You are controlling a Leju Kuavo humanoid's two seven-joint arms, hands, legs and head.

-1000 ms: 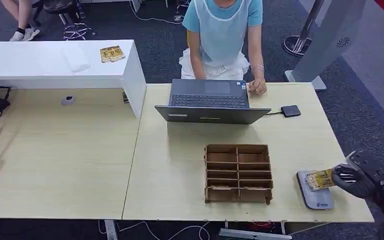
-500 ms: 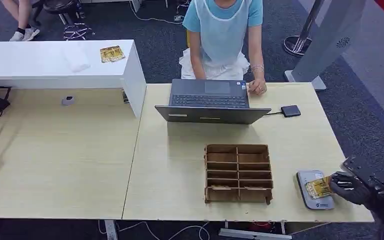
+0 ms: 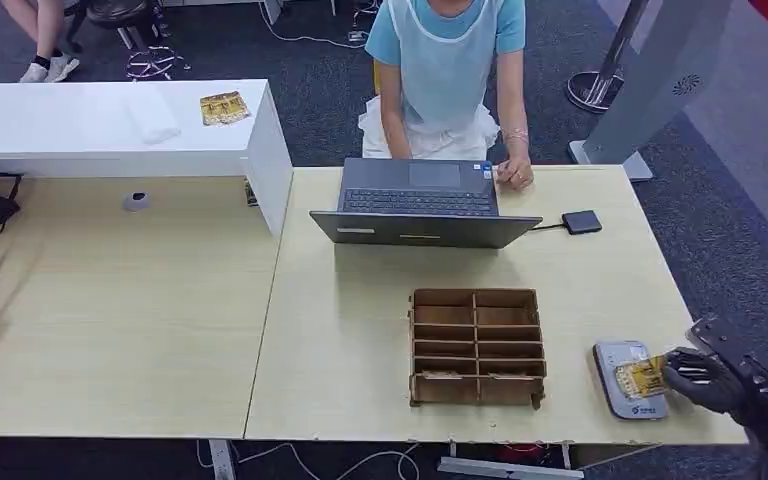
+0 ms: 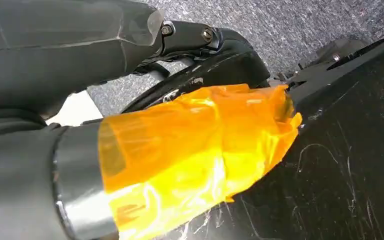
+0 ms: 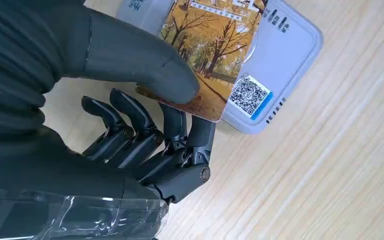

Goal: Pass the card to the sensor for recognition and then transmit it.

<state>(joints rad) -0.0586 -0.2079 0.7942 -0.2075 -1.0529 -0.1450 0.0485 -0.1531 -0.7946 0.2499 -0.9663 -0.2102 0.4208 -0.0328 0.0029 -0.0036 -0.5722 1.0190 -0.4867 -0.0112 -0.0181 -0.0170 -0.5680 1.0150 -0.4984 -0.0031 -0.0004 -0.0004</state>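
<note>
Right robot hand [image 5: 145, 125] pinches the card [image 5: 211, 55] between thumb on top and fingers beneath; grip sits at the card's near end, leaving most of its face free. The card lies over the grey card reader [image 5: 280, 60] at the near right corner of the table [image 3: 360, 300], low above it or touching; contact cannot be told.

Step in hand, by judgement: presenting the card for reading. Done well, the card stays flat and parallel over the reader's face, centred, held without sliding, thumb clear of the middle. Pinch should not loosen, since a handover comes after.

Left robot hand: its state cannot be told; the left wrist view gives an arm cover wrapped in orange tape [image 4: 195, 150].

Markings: card shows an autumn tree picture; a QR code [image 5: 249, 95] sits on the reader with a blue strip beside it. Small print on both is too fine to read.

Farther off: wooden compartment tray [image 3: 476, 346], laptop [image 3: 422, 203], a seated person [image 3: 450, 70].
</note>
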